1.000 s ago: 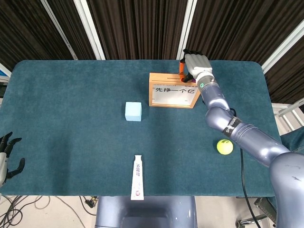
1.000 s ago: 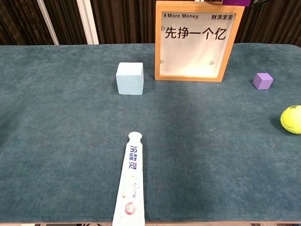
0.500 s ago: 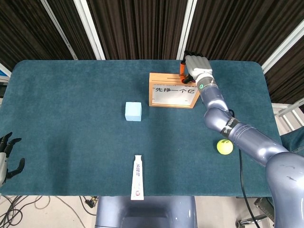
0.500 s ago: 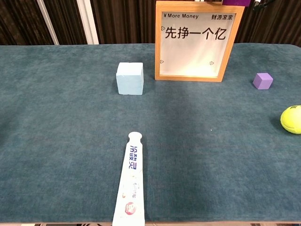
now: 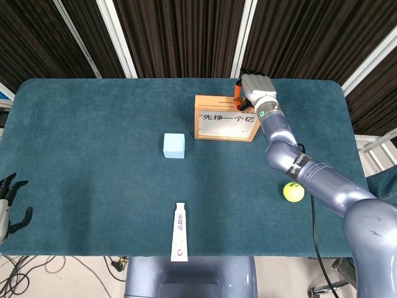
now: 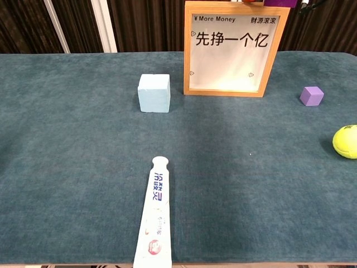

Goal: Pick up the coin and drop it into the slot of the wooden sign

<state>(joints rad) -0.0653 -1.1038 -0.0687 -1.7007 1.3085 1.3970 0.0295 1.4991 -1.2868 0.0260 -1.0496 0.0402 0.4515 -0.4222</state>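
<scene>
Right hand (image 5: 255, 89) is over the far right end of the wooden sign (image 5: 227, 118), orange-tipped thumb and finger pinching something small (image 5: 237, 91) at the sign's top edge. Probably the coin, but it's too small to confirm, and how it's pinched doesn't resolve. Calling the hand closed on it.

Key relation: the slot (image 5: 217, 99) is a dark line along the sign's top face, long axis left-right, parallel to the printed front. The small item sits at the slot's right end, just above the top edge. My read is the coin needs its flat face lined up with that long axis, maybe nudged a touch left, before release. Whether it's already partly in, can't tell.

Chest view only catches a sliver of orange at the sign's top rim; the rest of the hand is cut off there.

Left hand (image 5: 7, 208) is well away at the desk's (image 5: 93, 136) near-left edge, fingers spread, holding nothing. Right is the only one in play.

Sign is the only container; contents not visible.

Elsewhere on the desk: light blue cube (image 5: 174, 145), toothpaste tube (image 5: 179, 231), tennis ball (image 5: 293, 192), purple cube (image 6: 311, 95).
</scene>
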